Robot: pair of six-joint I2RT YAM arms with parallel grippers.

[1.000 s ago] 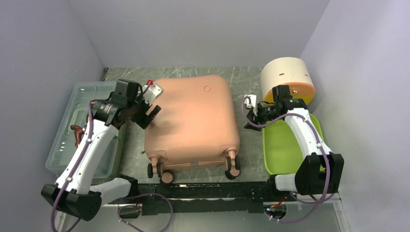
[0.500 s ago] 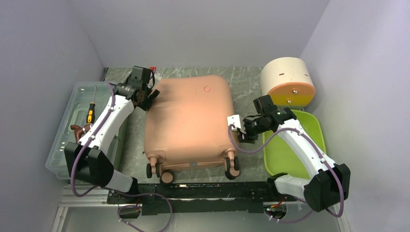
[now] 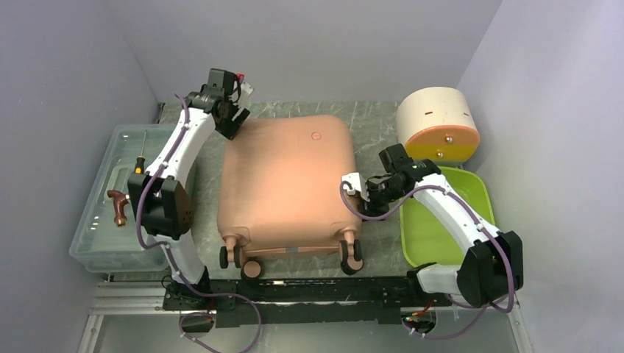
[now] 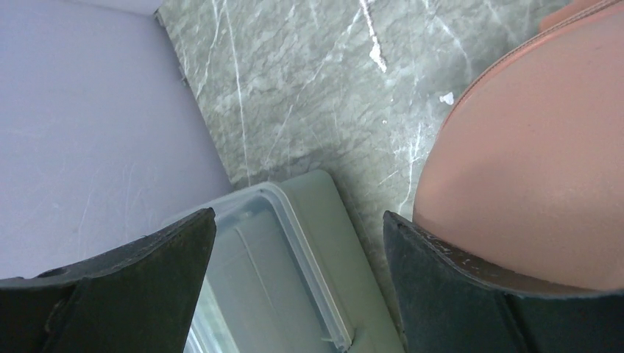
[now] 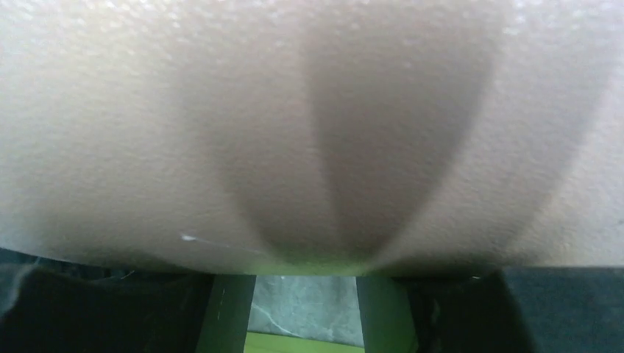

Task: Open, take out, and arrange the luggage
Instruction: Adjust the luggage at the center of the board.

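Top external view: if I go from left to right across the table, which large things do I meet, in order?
clear plastic bin → luggage → lime-green tray. The cream round drum stands above the tray's span, so I leave it out of the order.

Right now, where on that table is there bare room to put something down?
Bare marble table shows behind the luggage, up to the back wall and the cream drum. The green tray looks empty, under the right arm. Crowded: narrow gaps either side of the luggage, by the clear bin and the right end effector.
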